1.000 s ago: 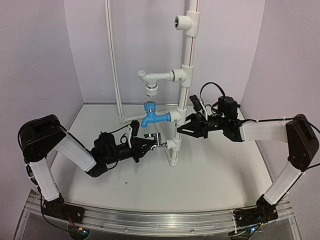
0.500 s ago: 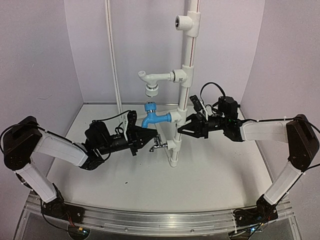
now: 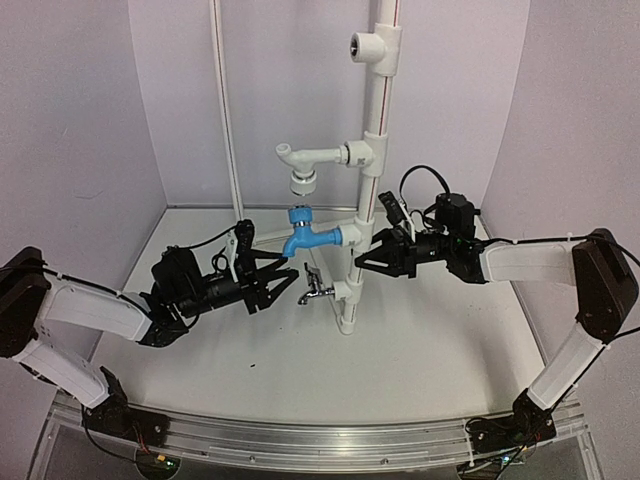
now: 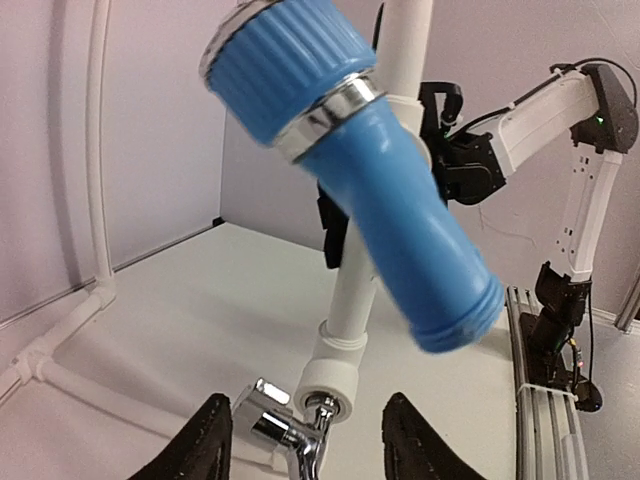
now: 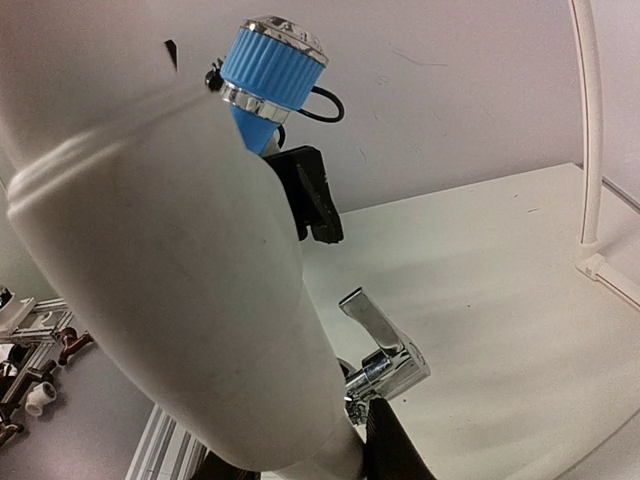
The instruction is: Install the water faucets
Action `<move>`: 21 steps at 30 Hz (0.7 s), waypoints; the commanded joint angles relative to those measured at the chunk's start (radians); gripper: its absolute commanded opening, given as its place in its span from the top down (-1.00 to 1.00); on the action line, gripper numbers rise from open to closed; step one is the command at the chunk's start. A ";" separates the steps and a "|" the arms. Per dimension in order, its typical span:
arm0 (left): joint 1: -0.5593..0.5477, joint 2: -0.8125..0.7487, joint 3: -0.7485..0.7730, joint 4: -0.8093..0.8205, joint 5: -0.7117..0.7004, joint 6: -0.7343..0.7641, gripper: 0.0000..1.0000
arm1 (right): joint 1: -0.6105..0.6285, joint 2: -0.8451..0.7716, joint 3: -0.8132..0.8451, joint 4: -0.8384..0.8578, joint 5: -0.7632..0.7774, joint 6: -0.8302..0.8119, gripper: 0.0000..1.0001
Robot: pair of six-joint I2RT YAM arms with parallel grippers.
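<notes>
White table [image 3: 430,350] w/ pale lilac walls behind; an upright white pipe [image 3: 368,210] stands mid-table. Top view: silver faucet [image 3: 315,290] sits at the lower tee fitting [image 3: 346,290] on the pipe's left side, below the blue tap [image 3: 305,238]. Left claw [image 3: 291,279] reaches in from the left, jaws apart, tips just beside the faucet's handle, gripping nothing. Right claw [image 3: 360,262] comes in from the right, btwn blue tap and tee level, fingers either side of the pipe and clenched on it. Left wrist view: both fingers [image 4: 212,445] show at the bottom edge, well spread. Silver faucet [image 4: 285,432] lies btwn them, nearer the left-hand one; can't tell if it touches. Its end meets the tee, and the blue tap [image 4: 390,190] looms blurred overhead. Right wrist view: pipe [image 5: 170,250] fills the near left of frame, hard against the claw. One dark finger [image 5: 388,448] pokes up at the bottom beside it. Silver faucet [image 5: 385,365], lever raised, sits just beyond at the pipe's right, w/ the blue tap's ribbed knob up top.
</notes>
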 commanded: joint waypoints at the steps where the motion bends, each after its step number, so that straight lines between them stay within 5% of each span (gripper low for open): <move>1: 0.009 -0.093 0.008 -0.156 -0.106 -0.151 -0.07 | 0.005 -0.011 0.033 -0.094 -0.031 0.198 1.00; 8: 0.009 -0.057 0.205 -0.507 -0.088 -0.280 -0.24 | 0.005 -0.007 0.035 -0.096 -0.001 0.204 1.00; 21: -0.012 0.021 0.339 -0.638 -0.104 -0.413 -0.25 | 0.005 -0.008 0.043 -0.098 0.025 0.212 1.00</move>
